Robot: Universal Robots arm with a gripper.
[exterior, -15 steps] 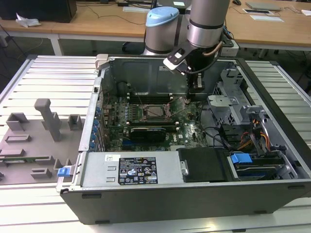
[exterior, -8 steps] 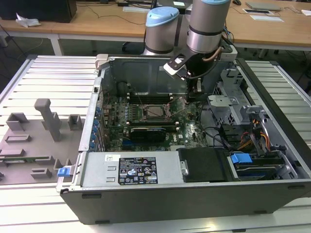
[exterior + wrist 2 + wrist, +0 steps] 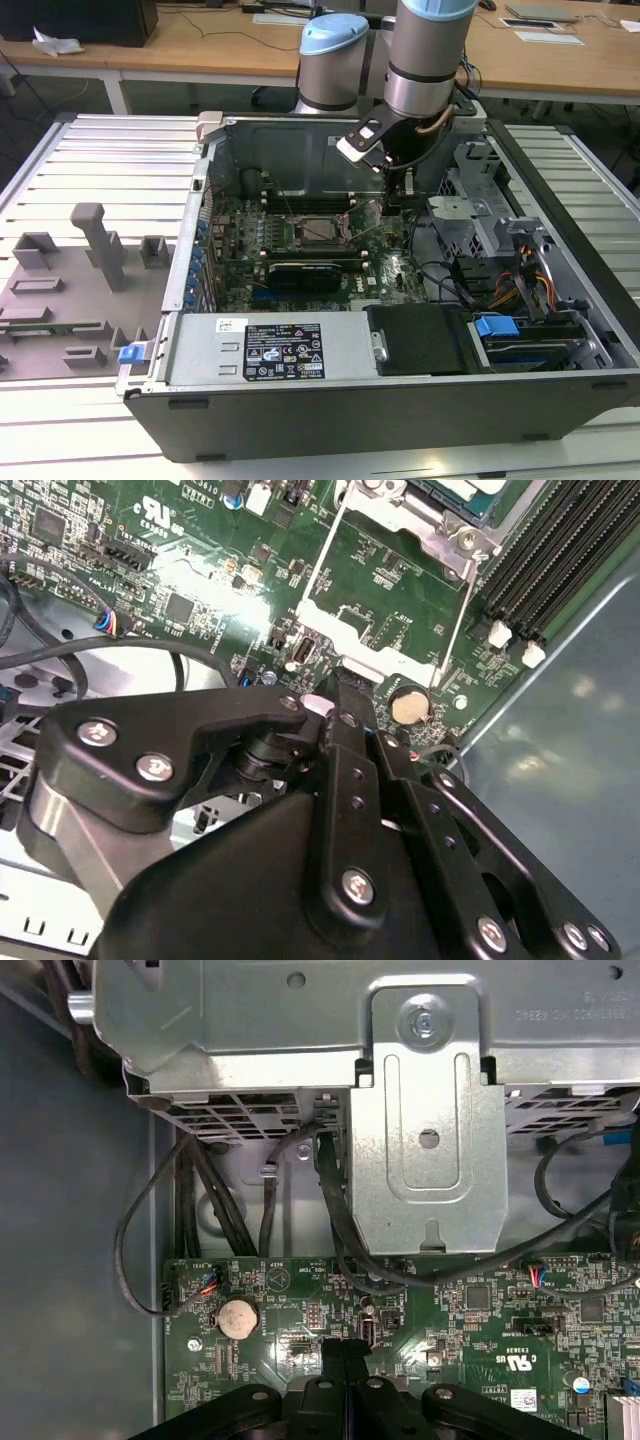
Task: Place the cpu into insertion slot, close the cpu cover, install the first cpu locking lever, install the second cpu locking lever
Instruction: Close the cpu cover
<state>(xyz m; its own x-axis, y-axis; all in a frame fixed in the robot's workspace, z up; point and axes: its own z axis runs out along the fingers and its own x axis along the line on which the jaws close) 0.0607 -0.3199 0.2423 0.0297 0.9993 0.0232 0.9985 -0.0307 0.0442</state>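
Note:
The open computer case (image 3: 200,250) holds the green motherboard (image 3: 300,265). In its socket lies the cpu (image 3: 322,231), a pale square; a pale corner of the cpu (image 3: 470,488) also shows in the second wrist view. The cpu cover (image 3: 367,212), a thin metal frame with a big window, stands raised on the side of the socket towards the exterior view's right. My gripper (image 3: 393,195) hangs just beyond it, fingers shut. In the second wrist view the gripper (image 3: 345,692) is at the cpu cover's (image 3: 370,640) free edge. The gripper (image 3: 345,1352) is low over the board.
A metal drive cage (image 3: 430,1160) with black cables (image 3: 335,1210) stands to the right of the gripper in the exterior view. A coin battery (image 3: 408,705) and memory slots (image 3: 530,570) lie beside the socket. The power supply (image 3: 270,350) fills the case's front. A grey fixture tray (image 3: 80,270) lies outside.

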